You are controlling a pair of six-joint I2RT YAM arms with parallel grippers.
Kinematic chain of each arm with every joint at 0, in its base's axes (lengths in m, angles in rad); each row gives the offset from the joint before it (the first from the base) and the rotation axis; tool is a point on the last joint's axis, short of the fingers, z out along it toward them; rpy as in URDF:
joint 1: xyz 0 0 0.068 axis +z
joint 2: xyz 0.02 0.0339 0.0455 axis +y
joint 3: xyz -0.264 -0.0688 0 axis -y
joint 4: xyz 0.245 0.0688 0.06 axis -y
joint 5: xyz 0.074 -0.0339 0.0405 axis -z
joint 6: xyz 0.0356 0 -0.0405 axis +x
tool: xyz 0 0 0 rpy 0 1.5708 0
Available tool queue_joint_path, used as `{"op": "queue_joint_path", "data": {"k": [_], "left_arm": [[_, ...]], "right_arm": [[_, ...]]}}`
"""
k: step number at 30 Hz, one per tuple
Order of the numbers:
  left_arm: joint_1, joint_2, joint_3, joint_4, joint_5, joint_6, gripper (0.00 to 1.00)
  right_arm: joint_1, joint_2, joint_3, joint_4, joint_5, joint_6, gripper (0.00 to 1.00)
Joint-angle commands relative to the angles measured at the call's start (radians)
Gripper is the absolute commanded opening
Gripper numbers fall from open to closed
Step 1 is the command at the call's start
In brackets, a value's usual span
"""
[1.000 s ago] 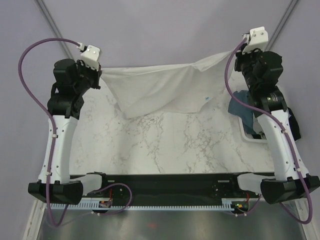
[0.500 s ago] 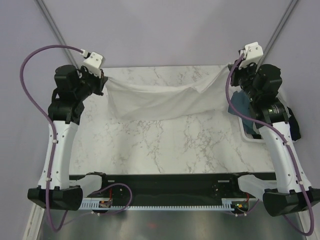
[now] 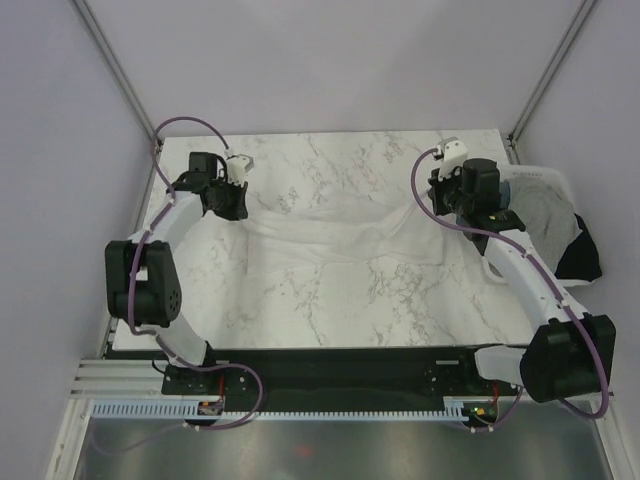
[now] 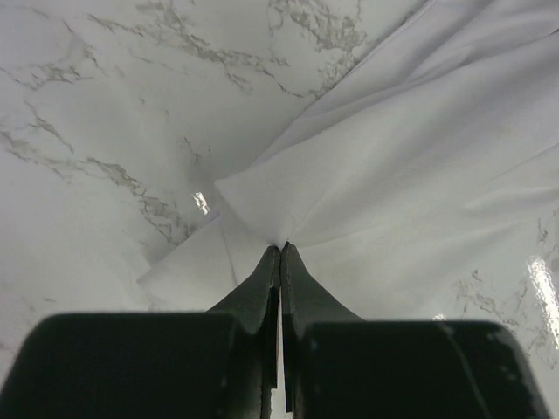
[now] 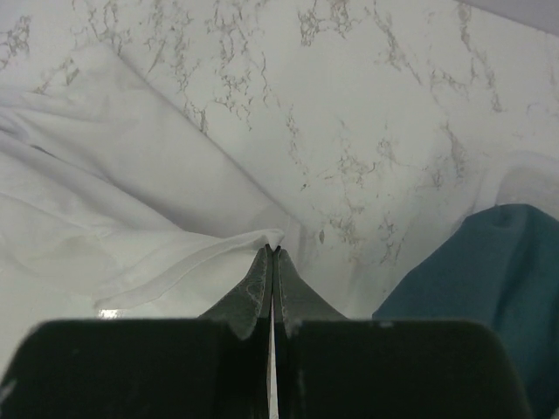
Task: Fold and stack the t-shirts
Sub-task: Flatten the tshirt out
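Both arms stretch forward, wrists low and wide apart; the left gripper [image 4: 280, 253] and right gripper [image 5: 272, 254] each pinch the white t-shirt [image 3: 330, 235], jaws pressed together.

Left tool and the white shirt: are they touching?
Touching. The left wrist view shows the left tool shut on a pinched edge of the white shirt, cloth fanning out from its tips.

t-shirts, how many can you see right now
4. The white t-shirt lies spread on the marble table. The teal t-shirt, light grey t-shirt and black t-shirt are bunched at the right edge. More may be hidden underneath.
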Motion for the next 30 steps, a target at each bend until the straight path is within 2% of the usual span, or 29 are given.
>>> {"op": "queue_joint_path", "data": {"k": [1,4,5,6,7,10,12,15,19,24,30], "left_arm": [[0.007,0.117,0.081,0.064,0.025,-0.051,0.02],[0.007,0.212,0.126,0.083,0.016,-0.073,0.02],[0.007,0.22,0.132,0.087,0.013,-0.076,0.07],[0.007,0.222,0.135,0.092,-0.007,-0.082,0.14],[0.007,0.214,0.129,0.109,-0.018,-0.096,0.35],[0.007,0.136,0.059,0.153,-0.041,-0.108,0.55],[0.007,0.082,0.001,0.161,-0.039,-0.116,0.63],[0.007,-0.007,-0.072,0.162,-0.006,-0.131,0.65],[0.007,-0.051,-0.127,0.135,0.051,-0.162,0.58],[0.007,-0.012,-0.147,0.127,0.071,-0.149,0.53],[0.007,0.047,-0.126,0.124,0.082,-0.154,0.52]], "right_arm": [[-0.006,0.051,-0.001,0.116,-0.015,0.0,0.0],[-0.006,0.097,0.009,0.132,-0.015,0.003,0.0],[-0.004,0.105,0.009,0.138,-0.015,0.004,0.0],[-0.004,0.111,0.009,0.139,-0.019,0.007,0.0],[-0.004,0.113,0.007,0.142,-0.019,0.007,0.0],[-0.004,0.11,-0.001,0.15,-0.017,0.009,0.0],[-0.004,0.107,-0.011,0.156,-0.015,0.006,0.0],[-0.004,0.103,-0.027,0.162,-0.015,0.007,0.0],[-0.004,0.108,-0.033,0.172,-0.017,0.014,0.0],[-0.004,0.108,-0.031,0.172,-0.015,0.015,0.0],[-0.004,0.096,-0.042,0.173,-0.008,0.007,0.0]]}}
